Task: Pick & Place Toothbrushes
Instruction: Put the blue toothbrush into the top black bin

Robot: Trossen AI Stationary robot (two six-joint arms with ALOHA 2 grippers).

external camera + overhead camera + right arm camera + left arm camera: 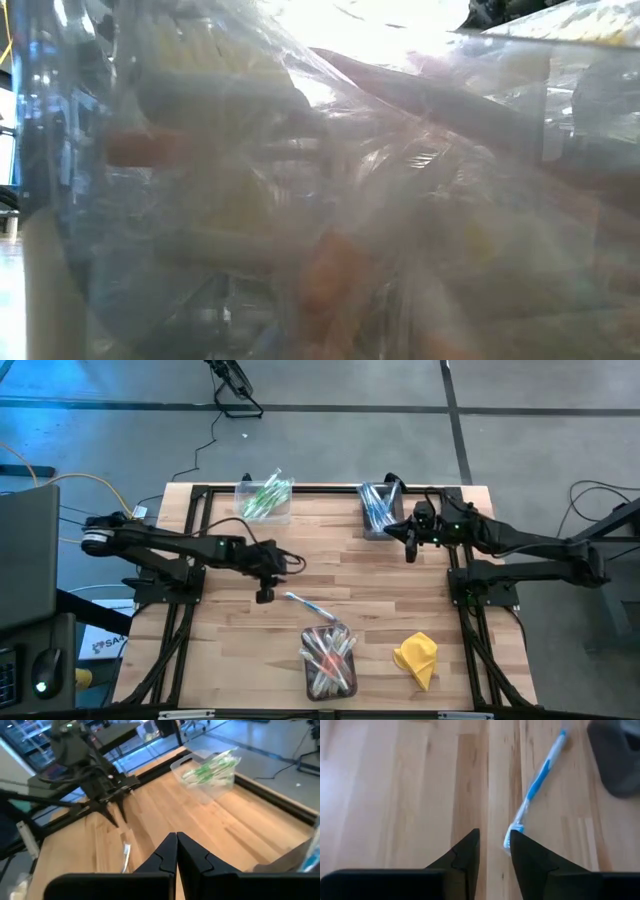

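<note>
A white toothbrush with blue accents lies flat on the wooden table, left of its middle. My left gripper hangs over the table at that toothbrush's left end, pointing steeply down. Its fingers are open with nothing between them, and the toothbrush's end shows just beside one fingertip. My right gripper is shut and holds nothing. It hangs in the air near the far right bin of blue toothbrushes.
A clear bin of green toothbrushes stands at the far left. A bin of pink-red ones stands at the near middle and fills the low view. A yellow cloth lies at the near right. Black frame rails run along both sides.
</note>
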